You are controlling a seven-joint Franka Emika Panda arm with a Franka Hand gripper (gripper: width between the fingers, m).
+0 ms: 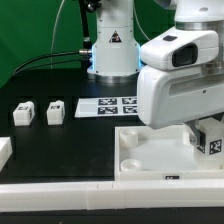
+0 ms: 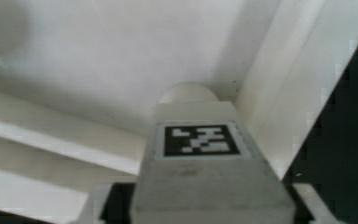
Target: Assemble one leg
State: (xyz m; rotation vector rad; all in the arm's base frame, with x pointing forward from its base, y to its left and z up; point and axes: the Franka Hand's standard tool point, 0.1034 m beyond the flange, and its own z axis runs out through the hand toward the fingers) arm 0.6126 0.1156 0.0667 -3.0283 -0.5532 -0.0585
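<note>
My gripper is shut on a small white leg with a black-and-white tag and holds it over the right end of the large white tray. In the wrist view the leg stands between my fingers, tag facing the camera. Its rounded tip is close to the tray's inner wall; whether it touches is unclear. Two more legs lie on the black table at the exterior view's left.
The marker board lies behind the tray near the arm's base. A white piece sits at the left edge. A white rail runs along the table's front.
</note>
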